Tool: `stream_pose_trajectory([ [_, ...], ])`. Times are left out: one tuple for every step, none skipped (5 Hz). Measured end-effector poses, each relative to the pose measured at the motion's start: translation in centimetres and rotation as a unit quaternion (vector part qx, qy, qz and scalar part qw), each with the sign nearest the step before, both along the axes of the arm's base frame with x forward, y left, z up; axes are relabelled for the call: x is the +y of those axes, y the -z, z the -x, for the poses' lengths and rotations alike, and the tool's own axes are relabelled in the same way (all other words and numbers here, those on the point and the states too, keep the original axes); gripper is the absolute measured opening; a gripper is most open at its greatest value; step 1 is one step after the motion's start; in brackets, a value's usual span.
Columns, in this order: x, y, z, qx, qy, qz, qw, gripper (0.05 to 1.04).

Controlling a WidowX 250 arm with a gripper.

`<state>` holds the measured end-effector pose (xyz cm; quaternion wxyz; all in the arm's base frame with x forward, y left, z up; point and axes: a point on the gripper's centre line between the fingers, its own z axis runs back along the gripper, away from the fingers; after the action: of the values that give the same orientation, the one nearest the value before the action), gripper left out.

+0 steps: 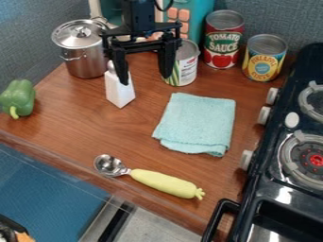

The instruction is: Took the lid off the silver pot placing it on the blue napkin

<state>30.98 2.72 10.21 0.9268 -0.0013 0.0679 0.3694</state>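
Lid (80,31) first: it sits on the silver pot (87,62), at the upper left of the view, while the claw (145,79) hangs to its right, near but apart. The claw is spread wide, with nothing between its fingertips. One finger shows in front of the white bottle (118,90), the other in front of the can with the green-and-white label (184,66). So the coming move should go leftward across the view, toward the knob at the lid's middle (the lid is round, so the knob gives the target rather than any long axis). The bottle looks like the thing to clear on the way. The blue napkin (199,120) lies flat on the tabletop (88,127), below and right of the claw, opposite the pot.
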Motion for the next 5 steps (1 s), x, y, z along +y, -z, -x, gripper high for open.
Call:
stream_pose_trajectory([
  [-0.1,0.2,-1.8,0.006,0.101,-0.015,0.9947,1.000],
  [0.3,0.4,-3.4,0.005,0.153,-0.027,0.9879,1.000],
  [0.6,1.0,-5.1,0.005,0.174,-0.029,0.9843,1.000],
  [1.4,1.0,-6.0,-0.021,0.176,-0.052,0.9828,1.000],
  [3.5,0.0,-7.1,-0.040,0.155,-0.045,0.9861,1.000],
])
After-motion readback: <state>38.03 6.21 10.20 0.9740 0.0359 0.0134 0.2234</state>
